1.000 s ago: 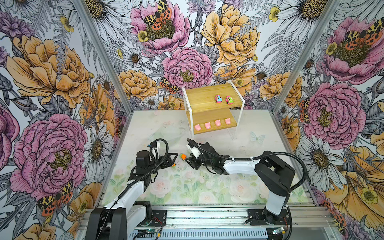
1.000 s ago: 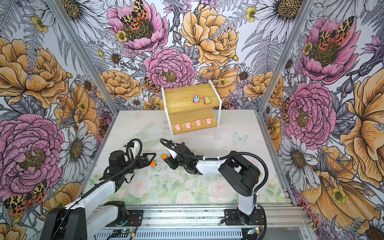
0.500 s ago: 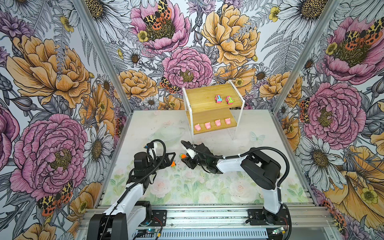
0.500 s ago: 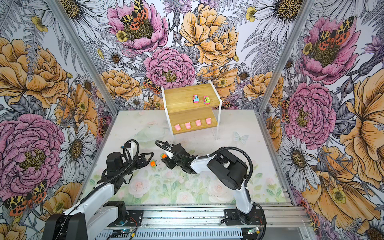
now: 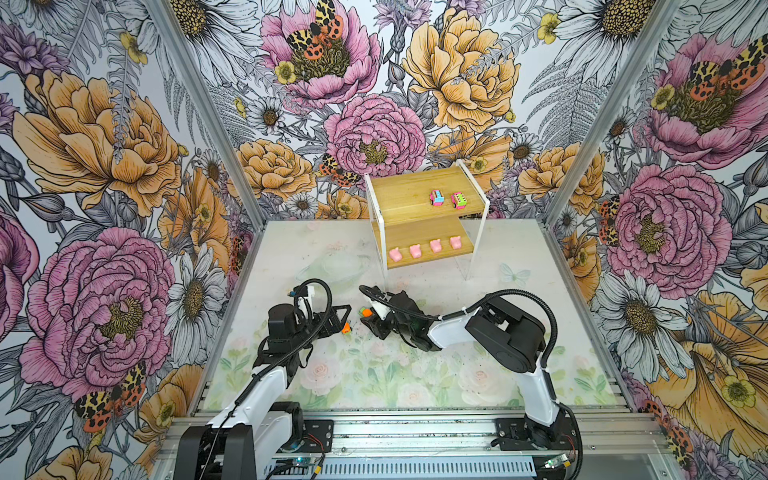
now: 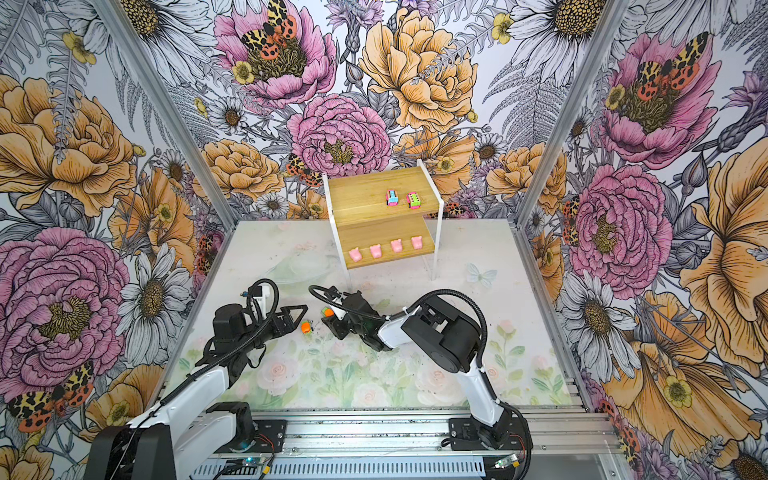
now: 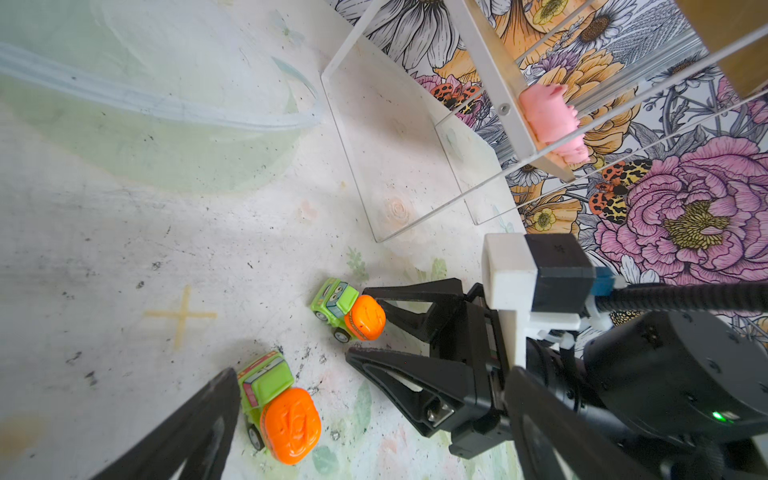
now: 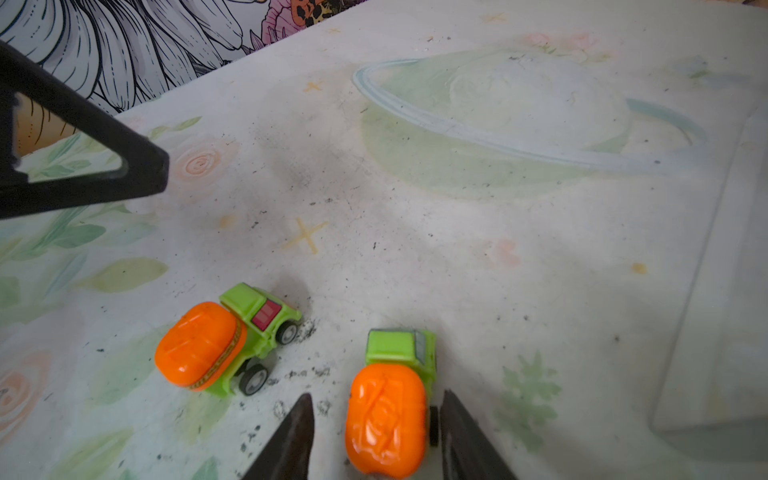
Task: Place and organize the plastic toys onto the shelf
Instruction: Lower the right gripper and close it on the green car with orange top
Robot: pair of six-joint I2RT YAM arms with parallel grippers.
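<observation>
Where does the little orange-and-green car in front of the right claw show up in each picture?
In a top view: orange-and-green car, mid-table.
In a top view: same spot.
Left wrist view: near centre.
Right wrist view: bottom edge, inside the right gripper.
Shared landmark: second orange-and-green car beside it.

Shelf (image 5: 399,195) top board: the left part is left bare, while right of centre is taken by two pink cars (image 5: 436,197). The lower board's front edge is blocked by a row of four pigs (image 5: 415,250), with a bare strip behind them. Front access is bounded by white legs (image 5: 474,249) at both shelf sides. The mat just in front of the shelf is bare. Farther in front, room is pinched between the left gripper (image 6: 301,318) and right gripper (image 8: 376,401). There one orange car (image 8: 386,428) is straddled by the spread right jaws. A second orange car (image 8: 208,349) lies against or just beside a left finger.
</observation>
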